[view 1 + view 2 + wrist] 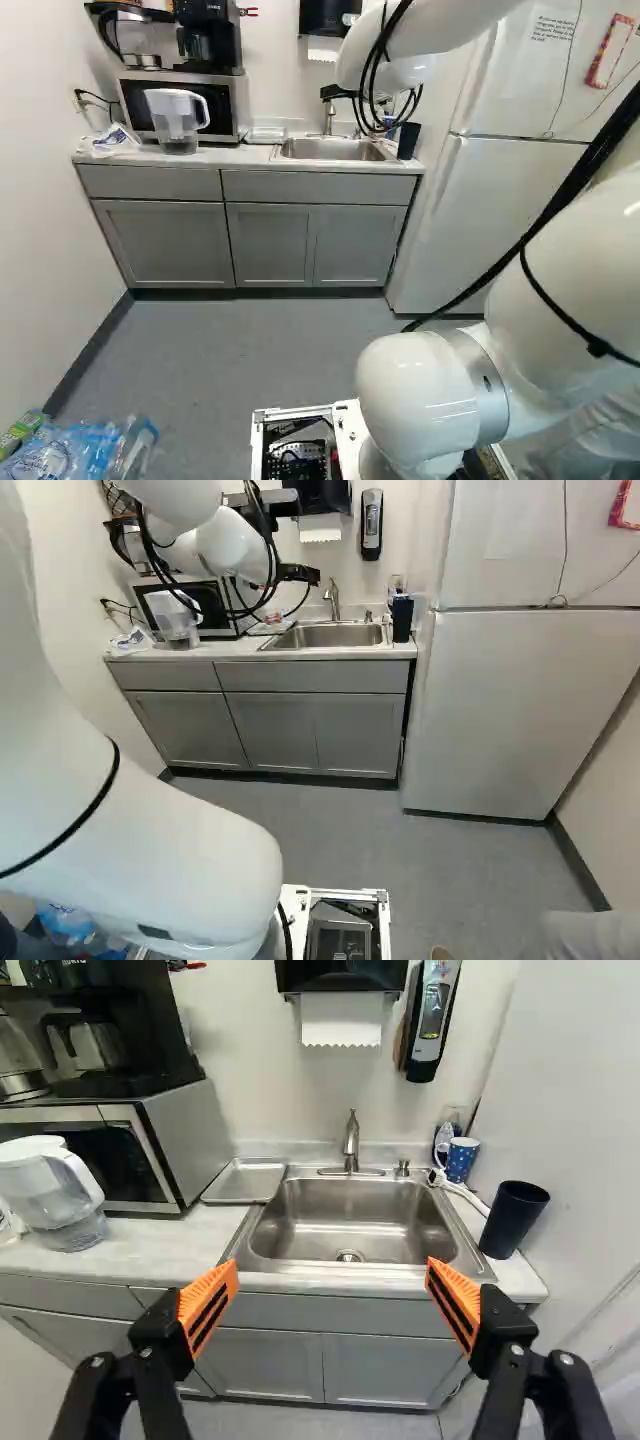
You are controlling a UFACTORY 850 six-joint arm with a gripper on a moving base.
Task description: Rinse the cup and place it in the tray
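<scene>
Black two-fingered gripper with orange pads (332,1268): spread wide, nothing pinched, facing the sink from in front of the countertop's front edge. Borne by the white jointed arm (140,850), the only one at work.

Pale countertop (170,1250): front edge running across, ahead of the gripper.

Dark blue, straight-sided tumbler (513,1218): probably the cup meant. Stands near the countertop's front corner on the refrigerator side, between sink rim and end edge. Lies ahead of the gripper and off toward the white refrigerator (520,710), outside the span of the fingers; the coming move should turn on that sideways offset. Mouth up, long axis upright in the base views; no handle seen. A level approach with one finger either side looks suitable; the end edge may leave little room for the outer finger.

Stainless steel sink (350,1210): directly ahead, beside the tumbler; basin for the rinse.

Shallow silver metal tray (247,1180): across the sink from the tumbler, toward the countertop's back edge, by the microwave (175,1155).

Brushed metal faucet (351,1145): upright at the sink's back rim.

Blue mug with white dots (461,1160): near the back corner, behind the tumbler; a possible mix-up. Task judged at its start, grasp first.
</scene>
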